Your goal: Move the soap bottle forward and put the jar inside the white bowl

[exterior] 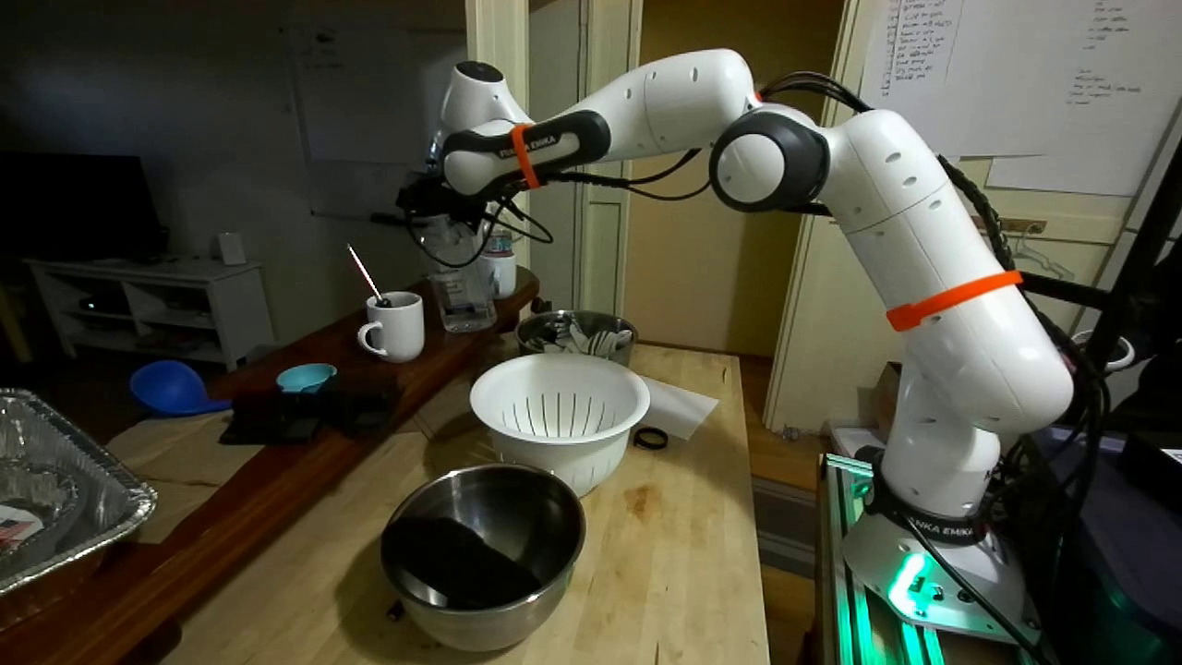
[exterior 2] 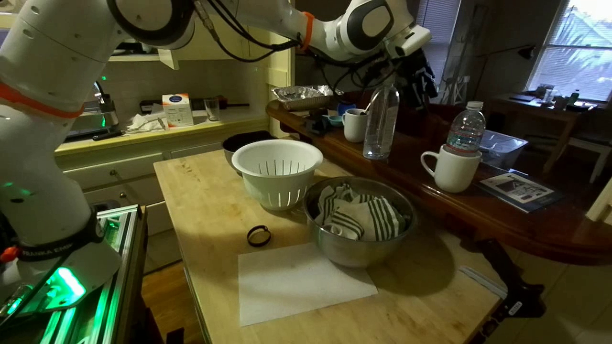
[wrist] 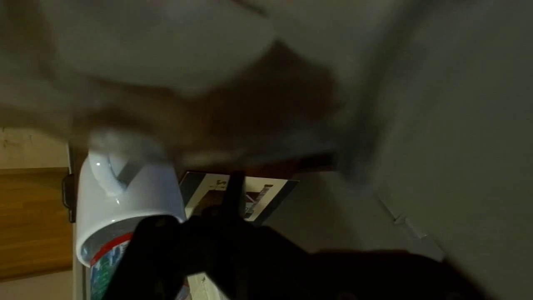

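The soap bottle is tall and clear and stands slightly tilted on the dark wooden ledge; it also shows in an exterior view. I cannot make out its pump head. A blurred translucent shape, apparently the bottle, fills the top of the wrist view. My gripper is at the bottle's top, partly behind it in an exterior view; its dark fingers do not show clearly whether they are open. The white bowl is slotted, on the wooden table. I cannot make out the jar.
On the ledge are a mug with a utensil and a mug holding a plastic bottle. A steel bowl and a steel bowl with cloths flank the white bowl. A black ring and paper lie nearby.
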Robot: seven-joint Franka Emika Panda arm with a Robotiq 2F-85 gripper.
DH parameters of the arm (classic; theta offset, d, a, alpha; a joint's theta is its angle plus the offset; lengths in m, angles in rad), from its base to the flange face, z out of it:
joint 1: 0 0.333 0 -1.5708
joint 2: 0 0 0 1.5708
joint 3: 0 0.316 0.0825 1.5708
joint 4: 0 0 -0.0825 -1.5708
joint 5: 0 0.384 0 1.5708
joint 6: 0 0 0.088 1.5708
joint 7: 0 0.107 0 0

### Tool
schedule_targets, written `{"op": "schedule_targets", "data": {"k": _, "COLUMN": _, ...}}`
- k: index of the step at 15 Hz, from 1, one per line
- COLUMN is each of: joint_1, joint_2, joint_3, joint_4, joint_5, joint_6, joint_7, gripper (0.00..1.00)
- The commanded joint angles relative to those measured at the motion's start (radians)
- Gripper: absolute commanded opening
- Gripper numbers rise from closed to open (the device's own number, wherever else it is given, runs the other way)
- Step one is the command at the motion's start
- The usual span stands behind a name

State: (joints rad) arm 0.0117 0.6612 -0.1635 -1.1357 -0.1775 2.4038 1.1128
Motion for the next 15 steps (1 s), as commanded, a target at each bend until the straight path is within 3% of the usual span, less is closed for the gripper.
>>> {"op": "schedule_targets", "data": {"k": 1, "joint_1": -0.011, "joint_2": 0.102, "joint_3": -0.016, "joint_4": 0.149, "joint_5": 0.038, "joint_6": -0.067, "joint_7": -0.004, "gripper": 1.0}}
{"op": "schedule_targets", "data": {"k": 12, "joint_1": -0.088, "joint_2": 0.274, "joint_3": 0.053, "joint_4": 0.421, "joint_5": 0.063, "joint_6": -0.086, "joint_7": -0.061, "gripper": 1.0}}
{"op": "schedule_targets", "data": {"k": 15, "joint_1": -0.122, "joint_2": 0.278, "joint_3": 0.158, "joint_4": 0.435, "joint_5": 0.106, "joint_6": -0.033, "joint_7": -0.242, "gripper": 1.0}}
